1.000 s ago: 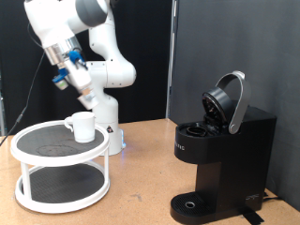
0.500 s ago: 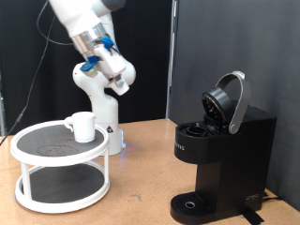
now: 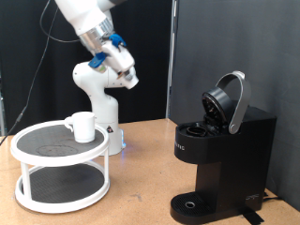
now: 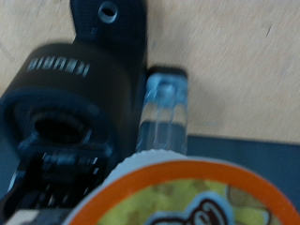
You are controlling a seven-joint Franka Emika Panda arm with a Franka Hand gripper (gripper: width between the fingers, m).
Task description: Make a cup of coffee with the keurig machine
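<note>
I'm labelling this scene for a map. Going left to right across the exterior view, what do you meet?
Two-tier stand → cup on its top tier → pincer raised in the air → keurig machine, lid open.

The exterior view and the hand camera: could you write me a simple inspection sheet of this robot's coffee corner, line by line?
Surface: tan wooden table, bare between the stand and the machine.
Job's things: the cup stands upright on the top tier of a white two-tier round stand. The keurig machine stands at the exterior view's right, lid up, nothing on its drip base.
Clutter: nothing seen.
Gripper: the gripper is up in the air between cup and machine, touching neither. In the wrist view an orange-rimmed round thing fills the foreground, with the machine beyond it; its grip is too blurred to judge.
Cables: thin dark cable behind the arm.
Surroundings: black curtain, dark grey wall.
</note>
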